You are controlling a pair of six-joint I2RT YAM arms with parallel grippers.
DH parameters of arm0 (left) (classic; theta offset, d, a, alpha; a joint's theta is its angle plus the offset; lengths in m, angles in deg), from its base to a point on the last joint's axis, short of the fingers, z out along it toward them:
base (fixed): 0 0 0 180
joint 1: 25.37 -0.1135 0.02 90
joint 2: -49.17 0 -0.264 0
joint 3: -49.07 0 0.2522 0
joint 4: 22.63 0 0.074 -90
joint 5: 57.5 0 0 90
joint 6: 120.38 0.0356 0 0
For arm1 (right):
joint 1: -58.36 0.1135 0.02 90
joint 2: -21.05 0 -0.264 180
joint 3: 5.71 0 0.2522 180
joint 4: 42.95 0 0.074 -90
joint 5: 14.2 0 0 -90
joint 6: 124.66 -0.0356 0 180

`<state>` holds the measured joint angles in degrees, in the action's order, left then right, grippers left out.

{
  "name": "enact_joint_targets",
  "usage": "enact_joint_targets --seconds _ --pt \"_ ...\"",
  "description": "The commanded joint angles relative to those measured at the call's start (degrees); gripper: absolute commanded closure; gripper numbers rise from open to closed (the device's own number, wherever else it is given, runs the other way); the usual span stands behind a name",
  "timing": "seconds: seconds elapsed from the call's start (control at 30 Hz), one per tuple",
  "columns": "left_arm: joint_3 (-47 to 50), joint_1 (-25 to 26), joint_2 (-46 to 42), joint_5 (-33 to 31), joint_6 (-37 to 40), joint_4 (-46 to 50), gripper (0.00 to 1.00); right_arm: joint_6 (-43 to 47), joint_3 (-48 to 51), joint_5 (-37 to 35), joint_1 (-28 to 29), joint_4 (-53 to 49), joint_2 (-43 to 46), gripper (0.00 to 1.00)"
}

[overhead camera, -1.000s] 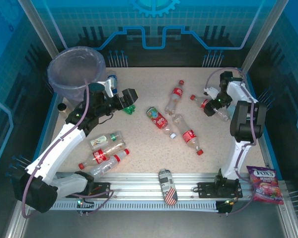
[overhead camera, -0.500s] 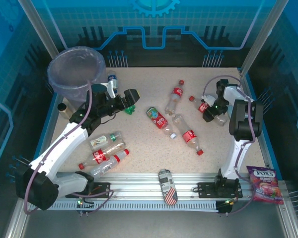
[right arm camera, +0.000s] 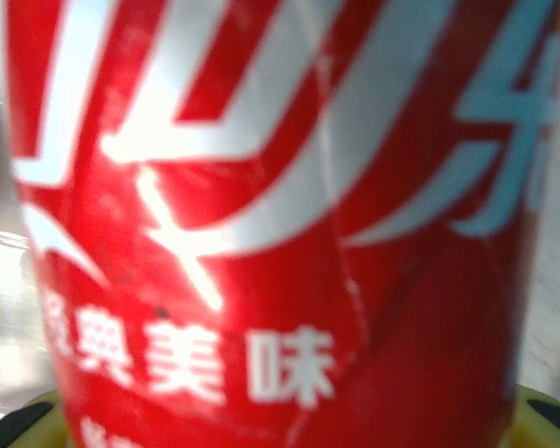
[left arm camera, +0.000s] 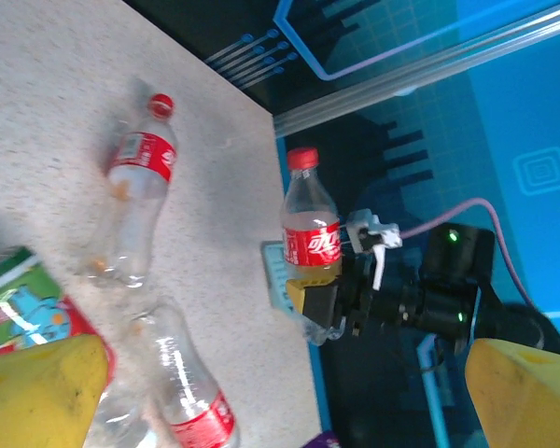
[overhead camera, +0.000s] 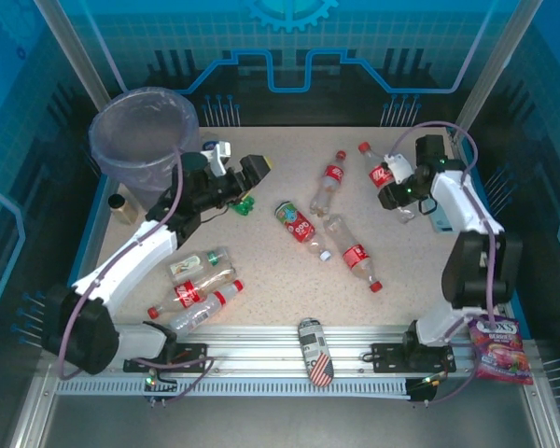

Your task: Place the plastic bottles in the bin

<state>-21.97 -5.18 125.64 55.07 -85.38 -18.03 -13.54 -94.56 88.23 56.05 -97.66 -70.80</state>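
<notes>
Clear, glossy plastic bottles (overhead camera: pixel 357 252) — matt speckled table (overhead camera: pixel 280 280) — translucent liner in bin (overhead camera: pixel 121 161).

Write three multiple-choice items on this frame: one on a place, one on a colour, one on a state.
1. Where does the bin stand? A far left corner; B far right corner; C near edge.
2. What colour is the cap of the bottle in the right fingers? A blue; B red; C green.
3. How are the left fingers? A shut on a can; B shut on a bottle; C open, empty.
Key: 1 A, top view shows it there; 2 B, red cap in the left wrist view; 3 C, tips wide apart.
</notes>
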Motion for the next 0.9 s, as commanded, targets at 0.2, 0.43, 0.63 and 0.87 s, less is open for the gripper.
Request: enact_joint_targets --seconds 0.2,0.43,0.63,0.87 --pt "-5.94 4.79 12.76 6.81 -7.49 -17.32 0.01 -27.48 19.25 16.93 15.45 24.37 13.67 0.47" --pt "-6.08 7.37 18.22 7.29 -7.58 -19.52 0.01 -33.04 21.08 19.21 22.58 29.54 14.50 0.48" --pt "-3.37 8.21 20.01 7.73 -10.58 -25.70 0.01 -35.71 21.10 23.66 23.30 33.53 12.45 0.47" --pt "-2.80 9.25 21.53 9.18 -11.20 -28.24 0.14 -37.44 19.36 25.14 24.44 36.07 9.51 0.47"
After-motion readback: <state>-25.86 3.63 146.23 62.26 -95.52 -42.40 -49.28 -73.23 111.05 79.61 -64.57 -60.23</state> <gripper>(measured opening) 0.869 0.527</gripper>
